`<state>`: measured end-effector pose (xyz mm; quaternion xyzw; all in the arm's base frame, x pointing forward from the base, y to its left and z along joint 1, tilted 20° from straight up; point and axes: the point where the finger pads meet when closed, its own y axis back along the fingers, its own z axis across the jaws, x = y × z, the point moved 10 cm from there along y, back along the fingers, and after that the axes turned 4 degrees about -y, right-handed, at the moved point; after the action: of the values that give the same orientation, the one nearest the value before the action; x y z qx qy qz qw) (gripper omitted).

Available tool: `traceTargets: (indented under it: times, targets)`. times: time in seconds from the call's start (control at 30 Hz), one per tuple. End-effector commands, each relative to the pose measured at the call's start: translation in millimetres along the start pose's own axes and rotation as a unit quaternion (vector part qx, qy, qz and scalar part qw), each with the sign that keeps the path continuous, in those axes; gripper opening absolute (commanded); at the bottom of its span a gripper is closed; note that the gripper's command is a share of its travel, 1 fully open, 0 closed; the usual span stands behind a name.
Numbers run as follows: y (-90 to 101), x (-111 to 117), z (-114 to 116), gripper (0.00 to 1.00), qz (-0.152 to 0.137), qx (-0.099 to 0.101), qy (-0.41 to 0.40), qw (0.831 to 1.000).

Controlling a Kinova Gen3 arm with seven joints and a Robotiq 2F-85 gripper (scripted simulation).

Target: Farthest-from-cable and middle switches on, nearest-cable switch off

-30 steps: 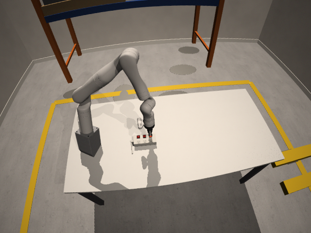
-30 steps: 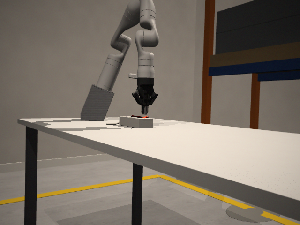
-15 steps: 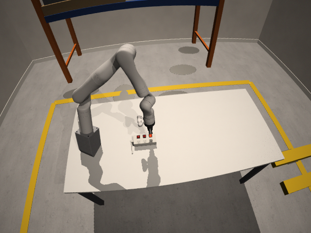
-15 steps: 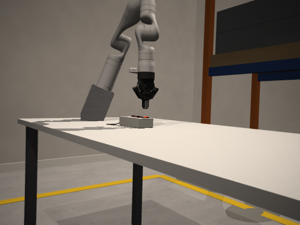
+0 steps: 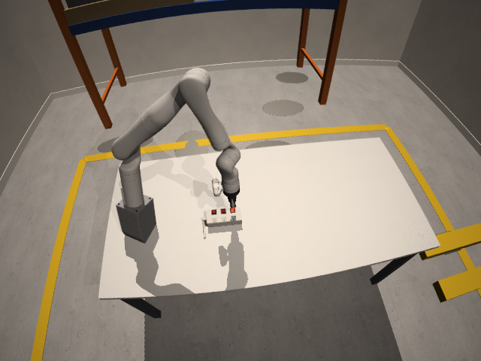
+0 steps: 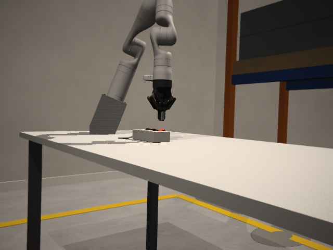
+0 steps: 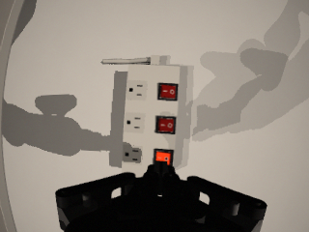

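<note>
A white power strip (image 5: 223, 217) lies flat on the table, right way up, with its cable stub (image 5: 204, 229) at its left end. It has three red rocker switches. The switch farthest from the cable (image 7: 162, 157) glows bright orange-red. The middle switch (image 7: 166, 126) and the switch nearest the cable (image 7: 168, 92) are darker red. My gripper (image 6: 161, 117) is shut and empty. It hangs point-down a little above the far switch, apart from the strip. In the wrist view its fingertips (image 7: 161, 170) sit just below the lit switch.
The arm's grey base block (image 5: 135, 219) stands on the table left of the strip. A yellow line (image 5: 58, 233) runs on the floor around the table. A shelf frame with orange-brown legs (image 5: 330, 50) stands behind.
</note>
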<state>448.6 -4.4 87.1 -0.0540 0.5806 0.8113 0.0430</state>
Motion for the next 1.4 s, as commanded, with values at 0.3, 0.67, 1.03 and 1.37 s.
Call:
traceTargets:
  times: [0.3, 0.67, 1.03, 1.37]
  targets:
    - [16.8, 44.9, -4.1, 0.00, -0.001, 0.003, -0.006, 1.000]
    - [16.6, 45.5, -4.2, 0.00, 0.001, 0.003, -0.005, 1.000]
    - [16.6, 45.5, -4.2, 0.00, 0.001, 0.003, -0.005, 1.000]
    - [16.6, 45.5, -4.2, 0.00, 0.001, 0.003, -0.005, 1.000]
